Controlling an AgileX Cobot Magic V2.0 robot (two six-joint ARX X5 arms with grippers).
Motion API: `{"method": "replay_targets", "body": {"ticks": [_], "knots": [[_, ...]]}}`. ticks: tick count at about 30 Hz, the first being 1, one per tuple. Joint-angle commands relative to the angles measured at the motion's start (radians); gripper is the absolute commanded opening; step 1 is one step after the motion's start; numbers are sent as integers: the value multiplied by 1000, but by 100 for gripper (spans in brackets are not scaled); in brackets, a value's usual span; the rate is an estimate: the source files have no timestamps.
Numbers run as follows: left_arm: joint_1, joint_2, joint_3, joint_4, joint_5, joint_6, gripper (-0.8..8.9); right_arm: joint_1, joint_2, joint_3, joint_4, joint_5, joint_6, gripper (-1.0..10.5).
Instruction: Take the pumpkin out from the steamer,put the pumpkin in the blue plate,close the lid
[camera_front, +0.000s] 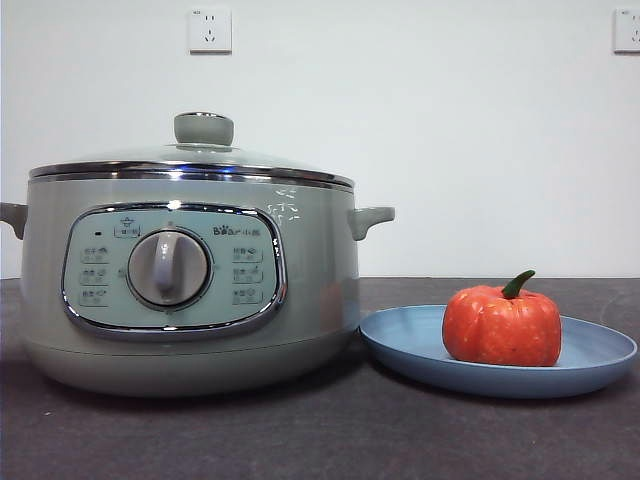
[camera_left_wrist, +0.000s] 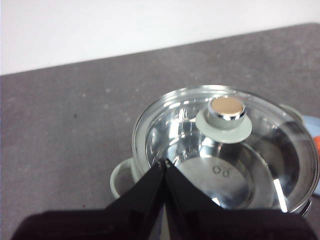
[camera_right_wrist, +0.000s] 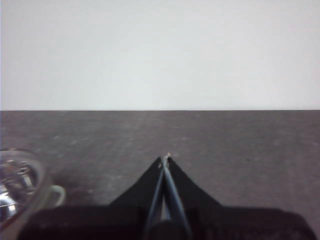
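The sage-green steamer (camera_front: 190, 280) stands at the left with the glass lid (camera_front: 190, 160) resting on it, knob (camera_front: 204, 128) upright. The orange-red pumpkin (camera_front: 502, 326) sits on the blue plate (camera_front: 600, 362) to the right of the steamer. My left gripper (camera_left_wrist: 165, 162) is shut and empty, held above the lidded steamer (camera_left_wrist: 122, 177), short of the lid's knob (camera_left_wrist: 226, 111). My right gripper (camera_right_wrist: 165, 158) is shut and empty above bare table, with the steamer's edge (camera_right_wrist: 20, 185) off to its side. Neither arm shows in the front view.
The dark grey table (camera_front: 320, 440) runs to a white wall with two sockets (camera_front: 210, 30). A sliver of the blue plate (camera_left_wrist: 312, 125) and of the pumpkin shows at the edge of the left wrist view.
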Motion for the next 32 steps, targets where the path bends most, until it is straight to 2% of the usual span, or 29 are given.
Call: {"method": "replay_targets", "body": {"ticks": [1, 5, 8, 10, 14, 18, 21, 26, 32], "knots": [[-1, -4, -8, -8, -3, -12, -3, 2, -1, -8, -5, 30, 6, -11], [-3, -6, -8, -23, 1, -11, -3, 2, -1, -8, -26, 33, 6, -11], [21, -61, -8, -40, -38, 63, -3, 2, -1, -8, -45, 30, 6, -11], [58, -117, -10, -25, -19, 101, -3, 2, -1, -8, -56, 27, 6, -11], [187, -244, -84, 172, 5, 103, -3, 2, -1, -8, -70, 34, 6, -11], [323, -337, -275, 456, 8, 119, -3, 2, -1, -8, -94, 28, 6, -11], [390, -370, -414, 557, 102, 131, -3, 2, -1, -8, -111, 30, 6, -11], [462, -399, -573, 577, 235, 125, -3, 2, -1, -8, -132, 30, 6, -11], [486, -399, -664, 570, 283, 119, -3, 2, -1, -8, -156, 31, 6, -11]]}}
